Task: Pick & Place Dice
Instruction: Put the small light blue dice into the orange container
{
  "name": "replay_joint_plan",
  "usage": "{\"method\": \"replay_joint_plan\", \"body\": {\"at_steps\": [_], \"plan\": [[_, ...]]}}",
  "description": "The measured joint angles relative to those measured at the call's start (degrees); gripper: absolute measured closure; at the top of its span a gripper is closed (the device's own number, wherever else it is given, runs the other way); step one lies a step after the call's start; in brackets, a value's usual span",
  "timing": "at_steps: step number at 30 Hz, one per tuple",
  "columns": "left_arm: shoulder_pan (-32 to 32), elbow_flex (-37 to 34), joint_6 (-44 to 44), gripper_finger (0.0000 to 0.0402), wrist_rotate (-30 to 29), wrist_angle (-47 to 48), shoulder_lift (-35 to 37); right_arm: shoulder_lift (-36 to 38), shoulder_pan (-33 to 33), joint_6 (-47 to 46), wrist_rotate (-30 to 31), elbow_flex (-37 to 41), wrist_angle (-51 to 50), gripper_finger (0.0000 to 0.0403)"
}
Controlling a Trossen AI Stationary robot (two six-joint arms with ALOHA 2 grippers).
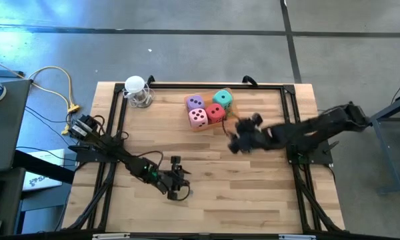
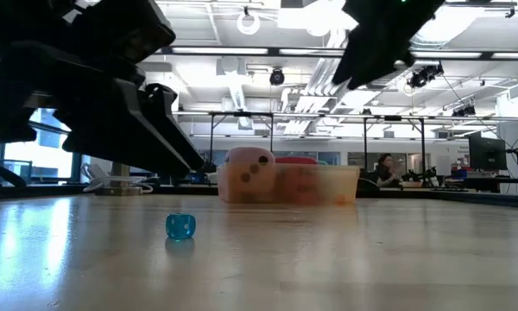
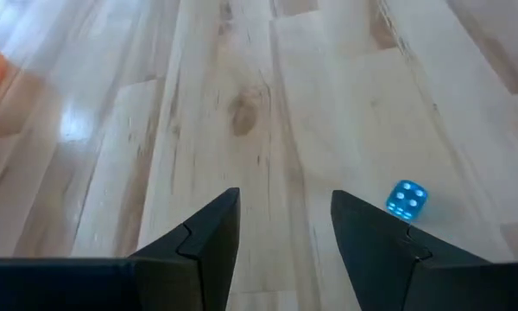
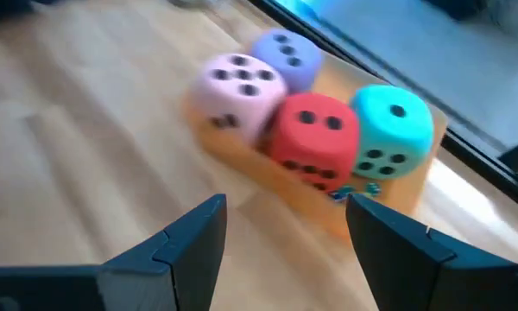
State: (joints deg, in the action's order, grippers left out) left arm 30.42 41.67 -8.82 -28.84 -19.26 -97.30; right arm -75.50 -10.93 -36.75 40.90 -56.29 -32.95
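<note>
1. The four chunky soft cubes with dark pips sit packed together in a shallow orange tray (image 4: 388, 203) near the far edge of the pale wooden plank table (image 1: 253, 193): the pink die (image 4: 239, 86), the purple die (image 4: 285, 53), the red die (image 4: 315, 138) and the teal-green die (image 4: 391, 128). Red touches pink on one side and teal on the other, so fingers closing on any one cube would likely shove a neighbour, or tip the light tray.
2. A second risk, as a judgement: a soft cube may squash and spring out of a shallow pinch at its top edge.
3. A tiny translucent blue die (image 3: 407, 199) lies loose on the boards just beside the left gripper (image 3: 285, 226); a sweep of that arm could flick it off the table.
4. The right gripper (image 4: 285, 226) hangs just short of the tray, reaching in from the right side of the table, angled down at the cluster. Its jaws stand apart and hold nothing.
5. The left gripper rests low over bare wood at the near-middle of the table, well apart from the tray, jaws apart and empty.
6. A clear round-topped object (image 1: 137, 91) stands near the far left corner, clear of both arms.
</note>
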Motion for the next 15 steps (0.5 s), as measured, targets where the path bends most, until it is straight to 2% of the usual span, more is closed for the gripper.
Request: {"method": "replay_joint_plan", "body": {"at_steps": [7, 12, 15], "plan": [[-0.4, 0.0, -1.0, 0.0225, -0.1, 0.2, 0.0, 0.1, -22.1, -12.5, 16.1, 2.6, -0.1, 0.0172], [0.2, 0.0, -5.4, 0.0225, -0.1, 2.2, 0.0, 0.1, -31.3, -16.9, 25.4, 5.7, 0.5, 0.0172], [1.3, 0.0, -7.4, 0.0225, 0.5, 2.2, 0.0, 0.1, -34.6, -19.4, 28.2, 7.8, 0.7, 0.0172]]}}
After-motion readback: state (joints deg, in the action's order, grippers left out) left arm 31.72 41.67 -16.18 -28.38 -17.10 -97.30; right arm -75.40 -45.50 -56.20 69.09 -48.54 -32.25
